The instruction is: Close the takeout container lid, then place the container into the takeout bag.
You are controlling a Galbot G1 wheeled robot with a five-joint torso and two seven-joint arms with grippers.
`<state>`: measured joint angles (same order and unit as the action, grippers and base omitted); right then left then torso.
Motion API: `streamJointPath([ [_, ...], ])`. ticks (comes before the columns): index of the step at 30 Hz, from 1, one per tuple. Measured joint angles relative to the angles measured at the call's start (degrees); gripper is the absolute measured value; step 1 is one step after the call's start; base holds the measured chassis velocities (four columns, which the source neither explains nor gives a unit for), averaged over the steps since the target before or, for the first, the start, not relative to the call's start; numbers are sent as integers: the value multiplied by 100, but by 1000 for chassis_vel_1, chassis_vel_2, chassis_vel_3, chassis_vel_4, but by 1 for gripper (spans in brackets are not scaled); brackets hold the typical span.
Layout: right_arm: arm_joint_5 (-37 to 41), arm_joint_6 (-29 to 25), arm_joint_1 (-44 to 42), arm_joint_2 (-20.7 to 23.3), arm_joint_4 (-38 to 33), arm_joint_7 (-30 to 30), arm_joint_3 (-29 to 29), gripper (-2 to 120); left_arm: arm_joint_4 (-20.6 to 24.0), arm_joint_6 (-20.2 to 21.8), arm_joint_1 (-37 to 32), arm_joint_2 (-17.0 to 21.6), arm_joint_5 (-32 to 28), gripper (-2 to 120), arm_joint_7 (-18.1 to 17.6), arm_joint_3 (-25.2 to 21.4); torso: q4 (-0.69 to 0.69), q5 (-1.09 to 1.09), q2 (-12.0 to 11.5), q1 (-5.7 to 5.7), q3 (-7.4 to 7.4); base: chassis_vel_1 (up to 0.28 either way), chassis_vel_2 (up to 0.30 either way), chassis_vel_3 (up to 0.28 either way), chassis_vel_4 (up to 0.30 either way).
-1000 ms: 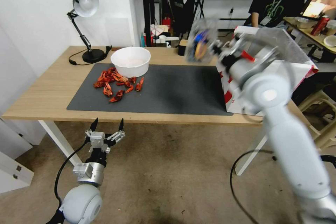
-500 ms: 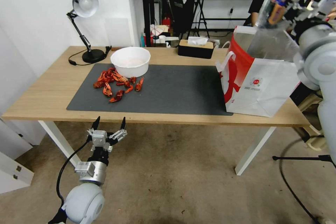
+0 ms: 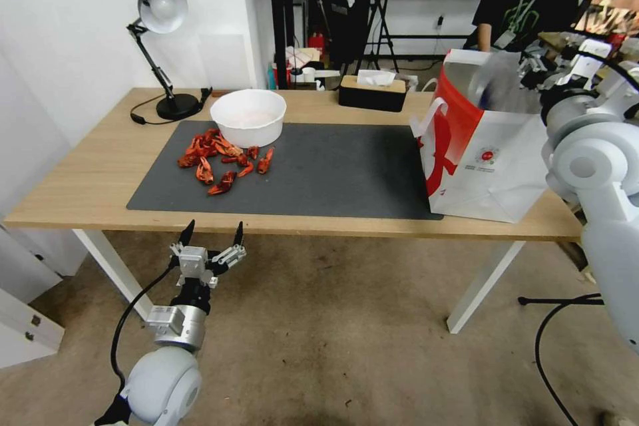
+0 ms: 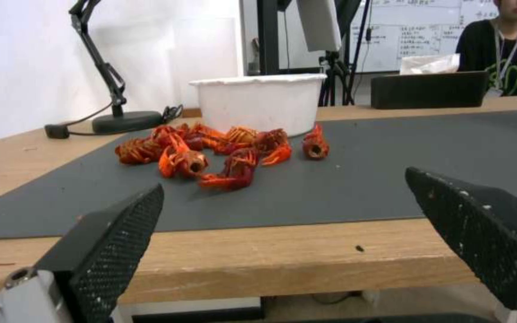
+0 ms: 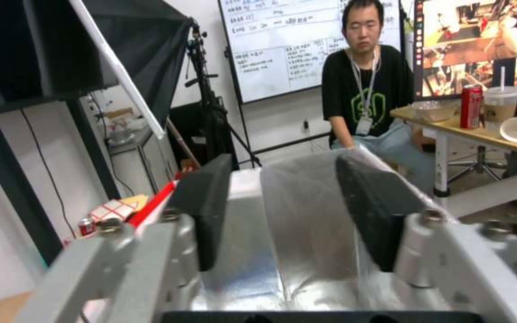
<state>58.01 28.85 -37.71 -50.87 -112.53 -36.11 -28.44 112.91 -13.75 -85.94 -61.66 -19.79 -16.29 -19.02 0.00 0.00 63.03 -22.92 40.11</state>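
Head view: right hand [image 3: 532, 66] sits at the open mouth of the takeout bag [image 3: 492, 173], which stands upright at the surface's [image 3: 86, 186] right end. Right wrist view: its fingers [image 5: 204, 211] are spread, nothing between them, silvery lining beyond. Left hand [image 3: 212, 239] is just in front of the front edge, fingers apart.

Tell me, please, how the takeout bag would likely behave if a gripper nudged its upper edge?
The takeout bag looks like thin paper standing tall and open-topped, so its upper edge would probably flex or crumple rather than resist. It seems light for its size, so a firm nudge might slide or tip it. Its silvery lining looks smooth, likely slippery. The right gripper hangs open above it.
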Motion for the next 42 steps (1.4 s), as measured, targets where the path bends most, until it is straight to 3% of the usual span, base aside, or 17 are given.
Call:
streamJointPath([
  [5,535,-363,20,1,-99,159,-103,64,2,-2,-8,-1,0,100,0,-4,-1,0,0,0,0,0,0,0,0],
  [10,1394,-1253,-102,-45,-401,823,-154,82,16,-13,-34,3,0,100,-2,-24,1,0,0,0,0,0,0,0,0],
  [13,1452,-1314,-139,-48,-453,894,-149,86,17,-14,-35,3,0,100,-2,-26,0,0,0,0,0,0,0,0,0],
  [14,1461,-1610,-438,-71,-757,1391,-30,98,20,-21,-39,3,-2,100,-2,-34,0,-1,0,0,0,0,0,0,0],
  [16,1358,-1666,-562,-80,-845,1558,21,99,20,-23,-39,0,-2,100,-3,-34,0,-1,0,0,0,0,0,0,0],
  [20,762,-1783,-1163,-114,-1175,2117,234,100,20,-25,-33,-16,-2,100,-3,-31,-1,0,0,0,0,0,0,0,0],
  [23,-342,-1977,-2007,-226,-1517,2646,462,100,16,-25,-30,-34,6,100,-3,-11,0,0,0,0,0,0,0,0,0],
  [29,-1710,-2295,-2871,-375,-1693,2942,542,100,7,-28,-36,-58,32,100,-2,-6,0,-1,0,0,-1,0,0,0,0],
  [34,-2621,-2500,-3464,-514,-1714,2796,625,100,-7,-31,-32,-82,47,100,-2,-1,0,-1,1,0,-1,0,0,0,0],
  [38,-3696,-3080,-4219,-755,-1418,2419,688,100,-31,-36,-30,-103,54,100,-2,-3,0,0,1,0,0,0,0,0,0],
  [42,-4037,-3342,-4607,-925,-1246,2069,751,100,-50,-44,-30,-124,54,100,-2,-7,-2,1,0,0,0,0,0,0,0],
])
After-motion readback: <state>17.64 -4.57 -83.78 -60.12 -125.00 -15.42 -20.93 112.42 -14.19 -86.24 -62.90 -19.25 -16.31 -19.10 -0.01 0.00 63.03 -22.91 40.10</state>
